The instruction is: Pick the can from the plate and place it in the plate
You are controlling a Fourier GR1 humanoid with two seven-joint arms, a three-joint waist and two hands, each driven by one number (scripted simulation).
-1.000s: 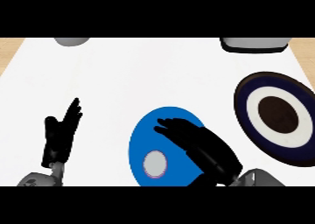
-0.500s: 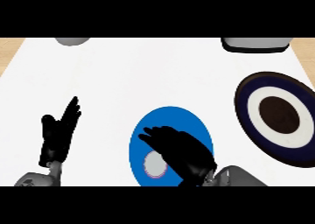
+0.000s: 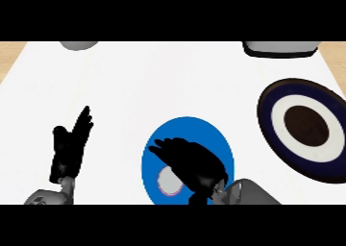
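A blue plate (image 3: 197, 132) lies at the near middle of the white counter. On it stands a can (image 3: 168, 181), seen from above as a pale grey disc with a pinkish rim. My right hand (image 3: 193, 163) hovers over the plate's middle with its fingers spread, just right of the can and covering part of its top edge. Whether it touches the can cannot be told. A second plate (image 3: 278, 103), dark navy with a white ring and a dark brown centre, lies at the right. My left hand (image 3: 68, 146) rests open at the lower left, fingers up.
A grey rounded object (image 3: 78, 45) shows at the counter's far left edge, and a dark-rimmed grey container (image 3: 281, 48) at the far right. Wooden floor shows beyond the counter's left and right edges.
My right hand has moved left and toward the near edge over the blue plate, closing in on the can and now covering part of it. The left hand has shifted slightly to the right.
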